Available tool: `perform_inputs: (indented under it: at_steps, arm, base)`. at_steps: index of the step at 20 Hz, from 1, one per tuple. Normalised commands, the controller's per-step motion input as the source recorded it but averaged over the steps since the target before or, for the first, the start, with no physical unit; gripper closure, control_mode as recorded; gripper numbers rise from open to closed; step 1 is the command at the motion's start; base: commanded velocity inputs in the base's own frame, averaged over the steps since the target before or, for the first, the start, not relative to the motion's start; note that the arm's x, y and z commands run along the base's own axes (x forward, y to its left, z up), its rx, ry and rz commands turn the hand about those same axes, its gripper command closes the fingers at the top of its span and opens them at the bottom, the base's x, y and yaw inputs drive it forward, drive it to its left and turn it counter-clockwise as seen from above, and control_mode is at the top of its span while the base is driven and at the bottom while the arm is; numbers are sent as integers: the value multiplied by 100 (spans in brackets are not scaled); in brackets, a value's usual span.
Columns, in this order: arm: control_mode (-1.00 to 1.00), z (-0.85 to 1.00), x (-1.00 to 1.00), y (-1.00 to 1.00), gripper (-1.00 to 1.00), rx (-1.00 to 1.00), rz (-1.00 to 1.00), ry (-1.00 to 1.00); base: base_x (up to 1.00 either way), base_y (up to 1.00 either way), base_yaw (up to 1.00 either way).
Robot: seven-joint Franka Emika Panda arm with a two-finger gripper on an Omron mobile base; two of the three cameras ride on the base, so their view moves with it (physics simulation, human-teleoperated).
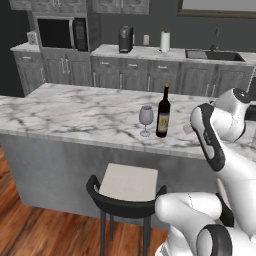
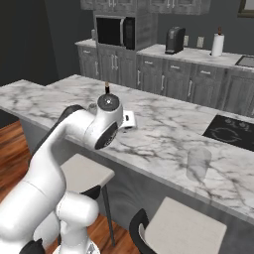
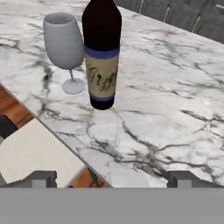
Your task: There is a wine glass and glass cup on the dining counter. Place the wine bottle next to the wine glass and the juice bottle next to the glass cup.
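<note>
Standing upright, neck up, the wine bottle [image 3: 102, 52] sits just beside the wine glass [image 3: 64, 46] (also upright); my gripper [image 3: 111, 178] gapes wide, empty.

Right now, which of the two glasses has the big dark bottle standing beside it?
The wine glass, the one on a thin stem with a round foot. The wine bottle stands right beside it. The stemless glass cup stands alone farther along the dining counter.

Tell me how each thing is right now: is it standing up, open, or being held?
wine bottle: standing upright on the counter, close beside the wine glass, not held.
wine glass: upright, empty.
glass cup: upright, empty, standing alone near the counter's edge.
gripper: open, holding nothing, back from the bottle.
microwave: door shut.
</note>
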Motion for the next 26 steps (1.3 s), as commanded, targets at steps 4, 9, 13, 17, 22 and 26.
perform_inputs:
  at_steps: [4,9,13,17,22,26]
  arm:
    - [-100,0,-48,0,-100,0,-31,27]
    - [-100,0,-45,0,-100,0,-33,26]
    - [-100,-7,-48,6,-100,0,-28,4]
    - [-100,-22,-43,2,-100,-5,-21,-9]
    - [-100,-26,-34,2,-100,-3,-17,-18]
    - [-100,-19,-13,1,-100,0,-14,-11]
  base:
    - [0,0,0]
    - [0,0,0]
    - [0,0,0]
    - [0,0,0]
    - [0,0,0]
    - [0,0,0]
